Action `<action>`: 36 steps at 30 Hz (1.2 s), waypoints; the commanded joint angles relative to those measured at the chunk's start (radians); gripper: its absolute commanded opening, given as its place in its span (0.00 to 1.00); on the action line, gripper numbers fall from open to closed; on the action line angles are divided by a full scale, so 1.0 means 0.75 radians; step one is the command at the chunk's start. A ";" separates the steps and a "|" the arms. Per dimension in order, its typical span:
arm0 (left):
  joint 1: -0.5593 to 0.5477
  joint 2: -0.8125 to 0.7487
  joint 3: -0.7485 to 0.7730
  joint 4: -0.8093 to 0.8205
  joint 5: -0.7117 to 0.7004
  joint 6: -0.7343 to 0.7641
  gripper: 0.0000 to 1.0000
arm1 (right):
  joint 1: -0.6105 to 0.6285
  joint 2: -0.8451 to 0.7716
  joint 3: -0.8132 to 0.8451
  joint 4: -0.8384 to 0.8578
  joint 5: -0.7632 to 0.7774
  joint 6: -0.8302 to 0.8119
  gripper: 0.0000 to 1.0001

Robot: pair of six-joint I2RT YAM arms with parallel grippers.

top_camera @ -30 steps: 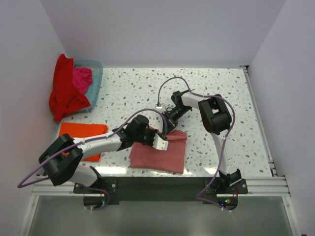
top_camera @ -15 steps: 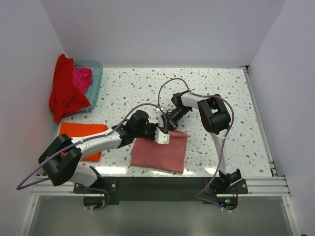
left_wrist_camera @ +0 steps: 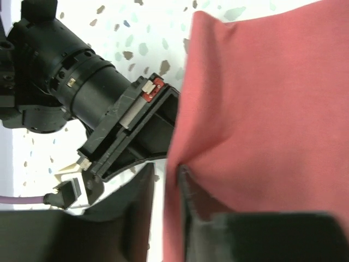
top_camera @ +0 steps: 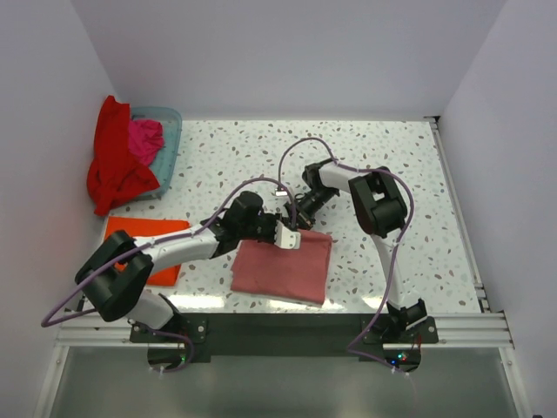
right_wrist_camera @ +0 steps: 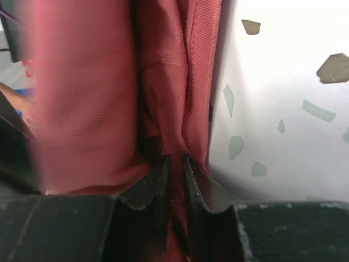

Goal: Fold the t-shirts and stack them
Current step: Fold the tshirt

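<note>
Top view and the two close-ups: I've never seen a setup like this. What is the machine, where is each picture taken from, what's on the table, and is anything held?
These are two robot arms bolted at the near edge of a speckled table. The wide picture comes from a fixed camera above and behind them. Each close-up comes from a camera on one arm's wrist, looking along its own two fingers.

In the middle lies a folded pink t-shirt, and both arms reach to its far edge. The right gripper is closed on a fold of it. The left gripper has the shirt's edge between its fingers, but I cannot tell whether it grips.

At the left lies a folded orange t-shirt. Behind it a blue basket holds a magenta t-shirt, with a red t-shirt draped over its side.
</note>
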 commanded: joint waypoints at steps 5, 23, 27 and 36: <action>0.075 -0.185 0.047 0.012 0.171 -0.096 0.45 | -0.003 -0.091 0.213 -0.177 0.315 -0.158 0.24; 0.545 -0.043 0.448 -0.966 0.630 -0.269 0.65 | -0.187 -0.434 0.226 -0.481 0.616 -0.318 0.56; 0.609 0.237 0.640 -1.163 0.681 -0.199 0.70 | -0.173 -0.502 0.060 -0.397 0.604 -0.306 0.55; 0.636 0.542 0.831 -1.335 0.661 -0.056 0.74 | -0.164 -0.478 -0.118 -0.221 0.637 -0.302 0.55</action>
